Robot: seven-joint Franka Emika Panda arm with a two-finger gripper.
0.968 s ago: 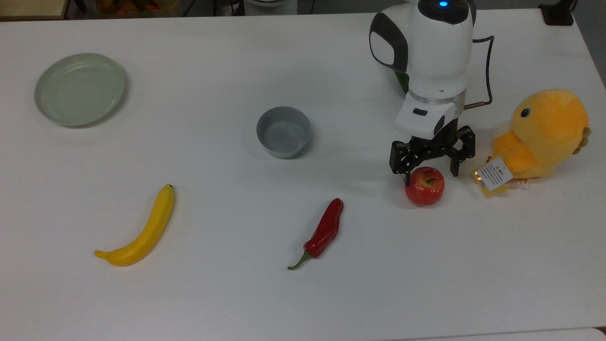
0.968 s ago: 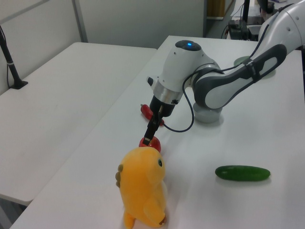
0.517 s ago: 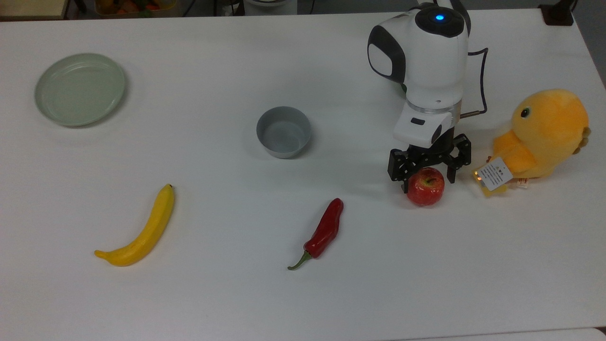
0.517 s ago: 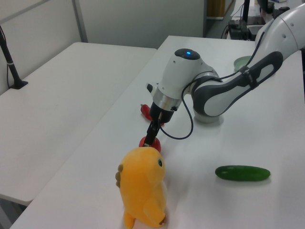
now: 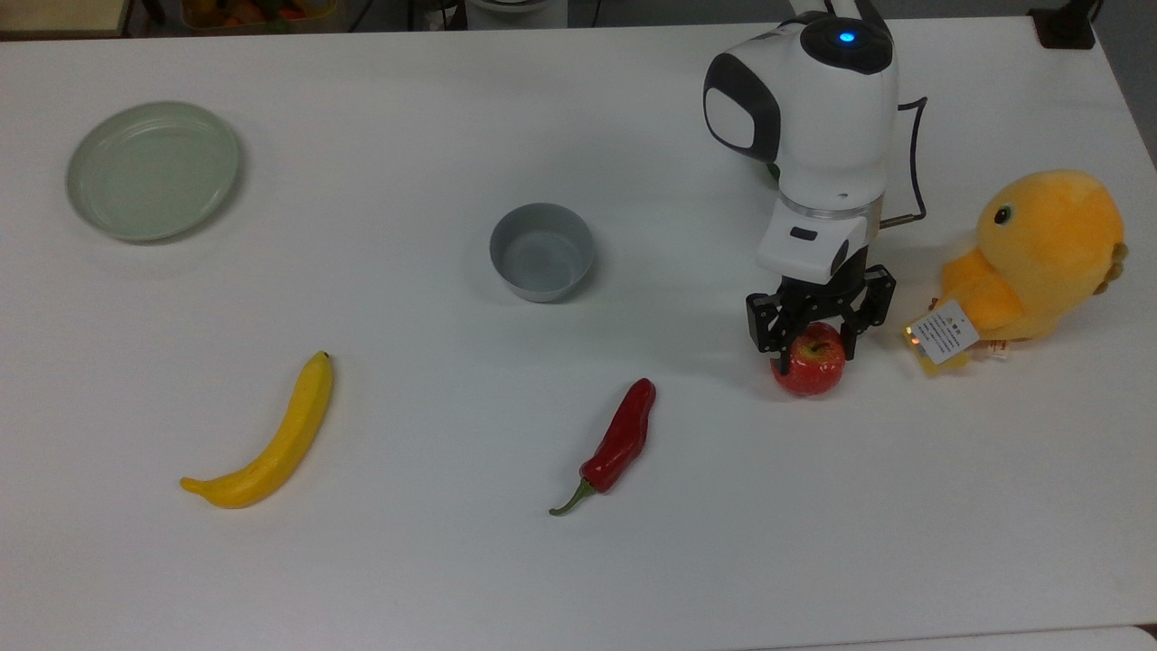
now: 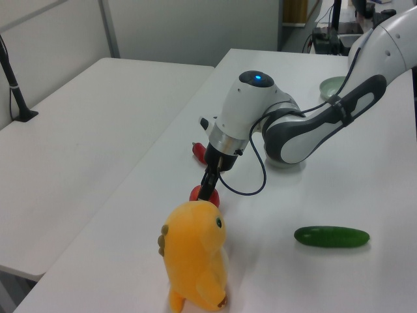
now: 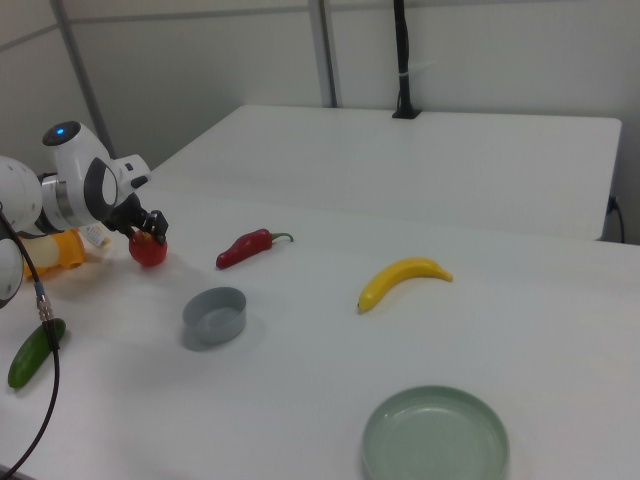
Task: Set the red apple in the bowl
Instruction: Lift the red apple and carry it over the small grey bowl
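The red apple (image 5: 811, 369) rests on the white table toward the top view's right, beside a yellow plush. My gripper (image 5: 813, 342) has come down over the apple, one black finger against each of its sides, shut on it. In the left view the apple (image 6: 195, 193) peeks out just behind the plush's head, under the gripper (image 6: 207, 192). The grey bowl (image 5: 541, 251) stands empty near the table's middle, well to the top view's left of the apple. In the right view the apple (image 7: 148, 250) lies beyond the bowl (image 7: 214, 315).
A yellow plush toy (image 5: 1039, 258) sits close to the apple on the top view's right. A red chili pepper (image 5: 619, 443) and a banana (image 5: 271, 443) lie nearer the front edge. A pale green plate (image 5: 152, 169) is far left. A cucumber (image 6: 331, 236) lies behind the arm.
The gripper has sunk lower around the apple and its fingers have drawn in against its sides. The apple has stayed on the table.
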